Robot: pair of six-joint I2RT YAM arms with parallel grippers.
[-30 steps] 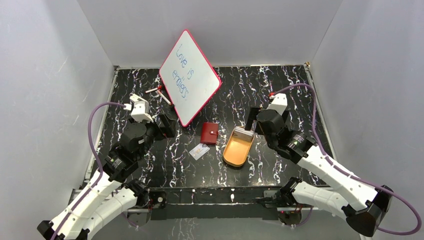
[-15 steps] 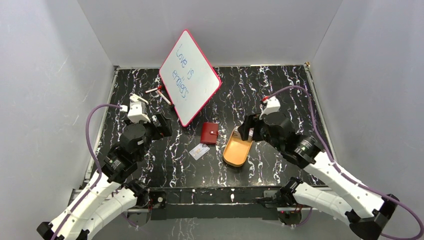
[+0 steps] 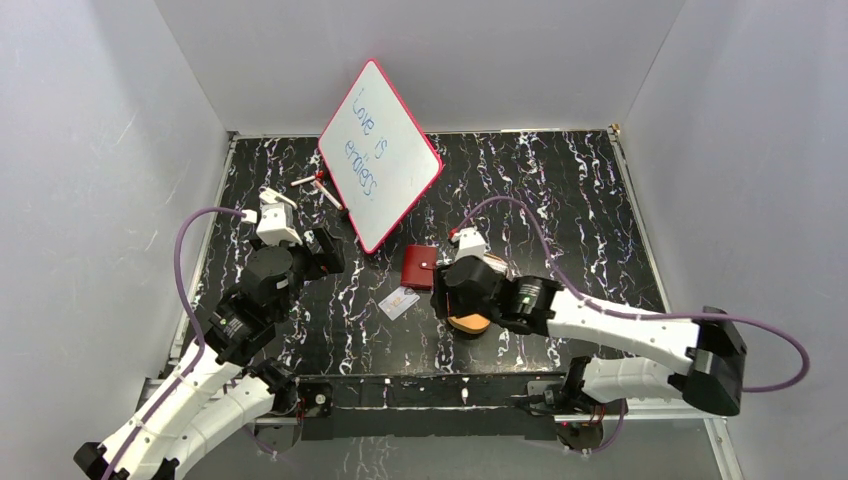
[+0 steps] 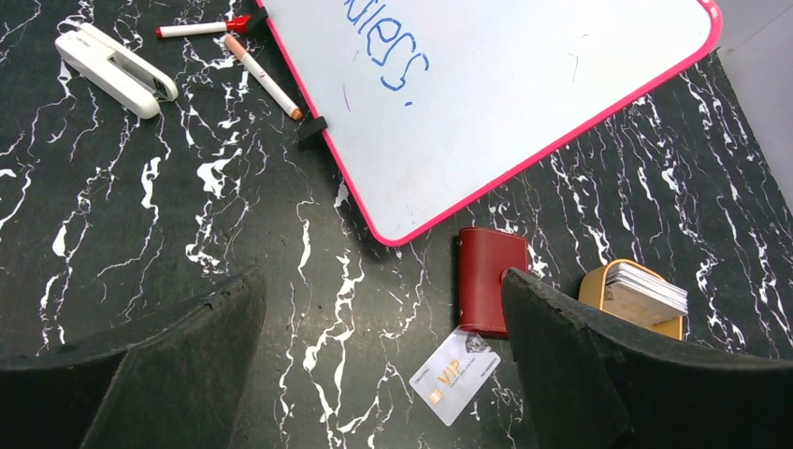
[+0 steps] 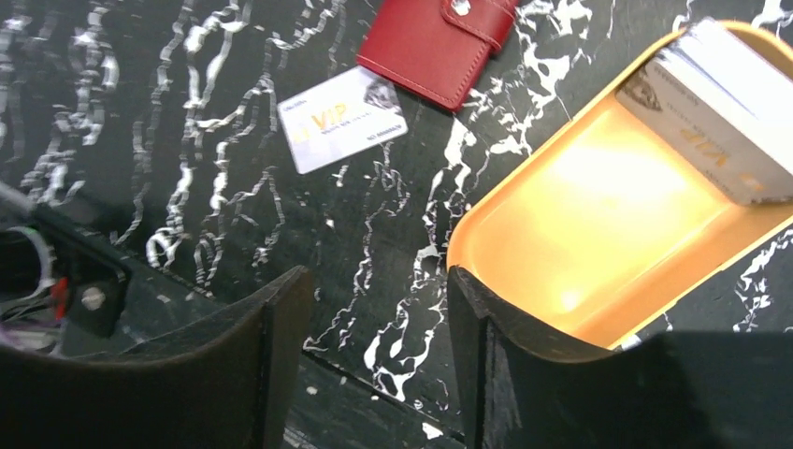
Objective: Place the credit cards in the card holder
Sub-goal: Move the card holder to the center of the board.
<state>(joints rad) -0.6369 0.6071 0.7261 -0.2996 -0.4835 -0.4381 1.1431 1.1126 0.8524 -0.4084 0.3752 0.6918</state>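
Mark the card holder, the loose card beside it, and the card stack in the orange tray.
card holder (image 4: 486,281): left wrist view, middle of its red cover.
loose card (image 4: 455,376): left wrist view, centre of its printed face.
card stack (image 5: 715,122): right wrist view, middle of the stack.

From above, the right arm (image 3: 600,325) covers nearly all of the tray (image 3: 469,323); part of the card stack (image 5: 715,112) in it and the right fingers (image 5: 524,374) still show there. In the right wrist view the top edge crops the wallet (image 5: 435,42), and the right edge crops the tray and stack. The left wrist view cuts off the top of the whiteboard (image 4: 486,84). The small print on the loose card (image 4: 455,374) is unreadable.
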